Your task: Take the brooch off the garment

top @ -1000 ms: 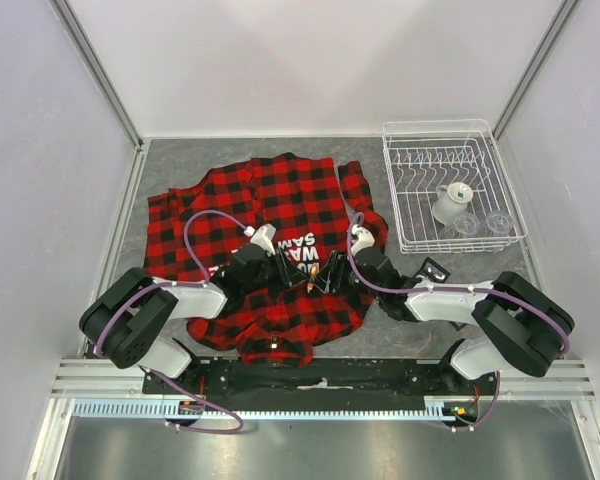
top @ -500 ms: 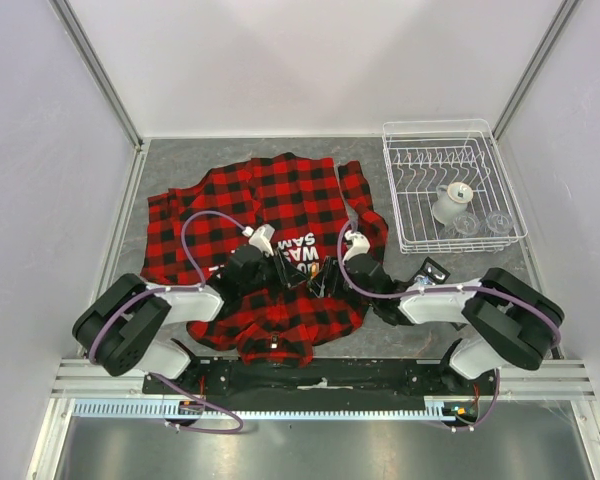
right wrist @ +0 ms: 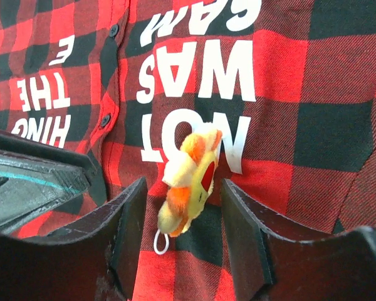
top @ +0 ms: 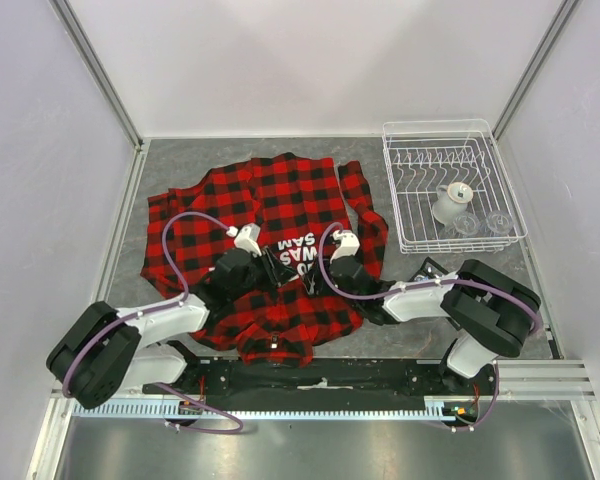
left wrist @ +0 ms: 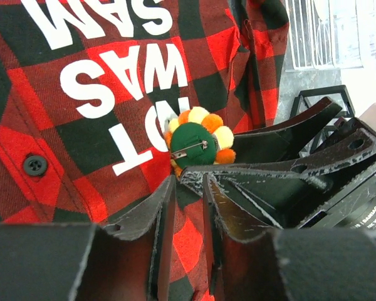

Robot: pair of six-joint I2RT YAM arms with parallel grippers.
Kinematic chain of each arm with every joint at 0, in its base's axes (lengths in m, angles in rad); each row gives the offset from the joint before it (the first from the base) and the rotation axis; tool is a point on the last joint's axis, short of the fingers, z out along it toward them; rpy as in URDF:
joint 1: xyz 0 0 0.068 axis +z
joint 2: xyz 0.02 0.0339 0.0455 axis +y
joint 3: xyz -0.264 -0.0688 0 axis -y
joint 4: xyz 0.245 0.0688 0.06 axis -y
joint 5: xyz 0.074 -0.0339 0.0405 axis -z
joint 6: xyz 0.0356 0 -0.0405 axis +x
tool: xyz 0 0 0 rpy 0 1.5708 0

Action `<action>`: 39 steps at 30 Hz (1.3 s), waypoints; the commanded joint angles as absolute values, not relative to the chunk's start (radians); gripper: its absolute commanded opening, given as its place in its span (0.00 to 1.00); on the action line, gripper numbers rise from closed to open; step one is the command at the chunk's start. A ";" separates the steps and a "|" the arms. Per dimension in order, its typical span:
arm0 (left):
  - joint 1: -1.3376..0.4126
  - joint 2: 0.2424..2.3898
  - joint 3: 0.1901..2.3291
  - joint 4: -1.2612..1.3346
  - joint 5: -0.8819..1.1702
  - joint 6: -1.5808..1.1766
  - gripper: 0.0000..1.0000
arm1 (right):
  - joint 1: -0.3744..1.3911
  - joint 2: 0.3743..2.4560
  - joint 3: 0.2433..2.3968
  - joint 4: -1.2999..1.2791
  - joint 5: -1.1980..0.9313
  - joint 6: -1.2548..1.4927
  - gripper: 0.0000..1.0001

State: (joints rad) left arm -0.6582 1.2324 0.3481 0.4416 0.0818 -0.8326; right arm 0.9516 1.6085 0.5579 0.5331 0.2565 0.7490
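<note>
The garment [top: 270, 215], a red-and-black plaid shirt with white lettering, lies spread on the table. The brooch [right wrist: 191, 179], a yellow, orange and red flower, stands tilted on edge on the shirt just below the letters. In the left wrist view its green back and metal pin [left wrist: 197, 144] show. My right gripper [right wrist: 183, 194] is open, one finger on each side of the brooch, not touching it. My left gripper [left wrist: 188, 185] sits just in front of the brooch, its jaws nearly together with nothing between them. In the top view both grippers meet mid-shirt [top: 298, 272].
A white wire dish rack [top: 405, 190] stands at the back right, holding a white jug and clear glasses [top: 483, 222]. Grey walls and aluminium posts enclose the table. A small black stand [top: 432, 270] sits by the right arm.
Both arms have shifted left and farther over the shirt. The right gripper has closed in on the brooch and now straddles it; the left gripper has risen and drawn back to the left, above the fabric.
</note>
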 commanded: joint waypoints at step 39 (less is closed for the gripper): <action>-0.598 1.109 0.376 0.253 0.130 -0.706 0.37 | 0.927 1.664 0.603 0.613 0.177 0.637 0.00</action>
